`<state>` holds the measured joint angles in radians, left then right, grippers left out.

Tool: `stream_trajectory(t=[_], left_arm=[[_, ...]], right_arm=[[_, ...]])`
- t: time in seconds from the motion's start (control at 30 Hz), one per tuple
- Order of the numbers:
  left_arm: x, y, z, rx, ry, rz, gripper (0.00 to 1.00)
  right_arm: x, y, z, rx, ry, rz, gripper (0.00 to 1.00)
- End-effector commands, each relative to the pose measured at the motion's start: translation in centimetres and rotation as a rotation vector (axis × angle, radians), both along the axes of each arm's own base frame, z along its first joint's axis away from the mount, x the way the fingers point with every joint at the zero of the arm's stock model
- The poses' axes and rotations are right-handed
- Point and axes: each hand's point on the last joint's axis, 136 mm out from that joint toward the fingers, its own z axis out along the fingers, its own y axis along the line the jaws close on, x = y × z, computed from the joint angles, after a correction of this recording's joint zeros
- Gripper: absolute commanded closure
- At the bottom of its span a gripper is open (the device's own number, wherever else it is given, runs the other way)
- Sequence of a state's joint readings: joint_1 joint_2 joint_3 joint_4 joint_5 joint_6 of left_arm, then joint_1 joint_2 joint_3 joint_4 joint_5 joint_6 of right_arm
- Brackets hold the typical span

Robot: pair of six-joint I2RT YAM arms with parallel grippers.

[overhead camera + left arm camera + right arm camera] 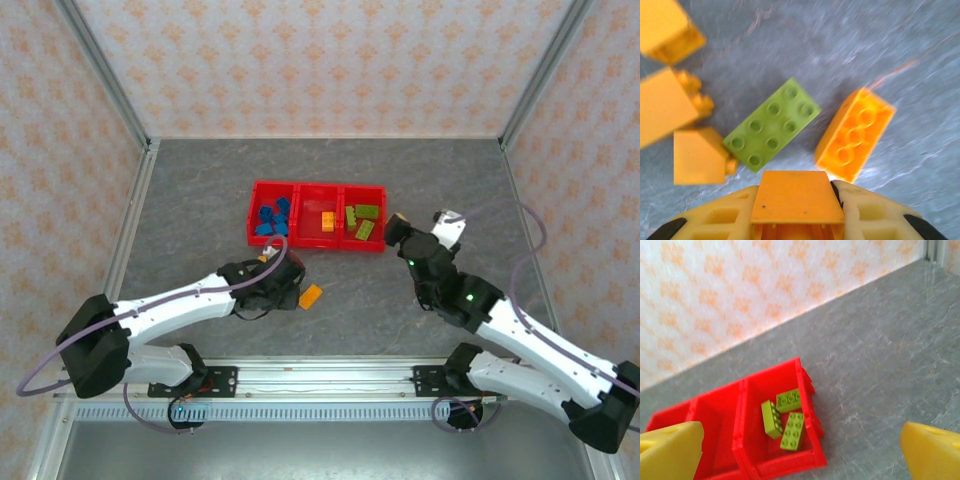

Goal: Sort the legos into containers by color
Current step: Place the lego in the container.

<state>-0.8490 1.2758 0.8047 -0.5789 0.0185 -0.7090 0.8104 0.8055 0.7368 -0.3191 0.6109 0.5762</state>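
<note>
Your left gripper is closed on an orange-yellow lego. Just beyond it, a lime green lego and other orange legos lie on the table. Your right gripper stands wide open and empty. Farther away, the containers hold blue, orange and green legos, one color each.

White links on left arm and right arm, black joints, green lights. Lavender cables looping off both ends of the base rail. Chunky hollowed yellow fingers.

Grey tabletop — orange-patterned walls
</note>
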Motion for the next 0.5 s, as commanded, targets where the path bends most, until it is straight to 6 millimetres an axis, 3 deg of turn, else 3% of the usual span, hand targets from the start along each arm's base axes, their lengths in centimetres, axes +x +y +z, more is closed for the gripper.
stream_trajectory(t=[0.0,0.1,0.2,0.33,0.47], left_arm=[[2.5,-0.4,3.6,0.032,-0.096,0.004,0.84],[5.5,-1.5,6.0,0.067,-0.14,-0.003,0.83],[8.7,-3.0,7.4,0.077,-0.157,-0.033,0.84],[13.0,-3.6,7.7,0.123,-0.15,-0.023,0.85],[16.3,-4.0,6.5,0.146,-0.127,-0.004,0.86]], right_arm=[[-0.3,-2.3,0.1,-0.019,-0.037,-0.107,0.0],[-0.6,-2.8,-0.2,-0.062,-0.014,-0.111,0.0],[-0.6,-1.8,-0.9,-0.083,0.006,-0.04,0.0],[-1.0,-1.5,-1.8,-0.103,0.035,0.006,0.0],[-1.5,-2.1,-2.5,-0.113,0.044,0.001,0.0]])
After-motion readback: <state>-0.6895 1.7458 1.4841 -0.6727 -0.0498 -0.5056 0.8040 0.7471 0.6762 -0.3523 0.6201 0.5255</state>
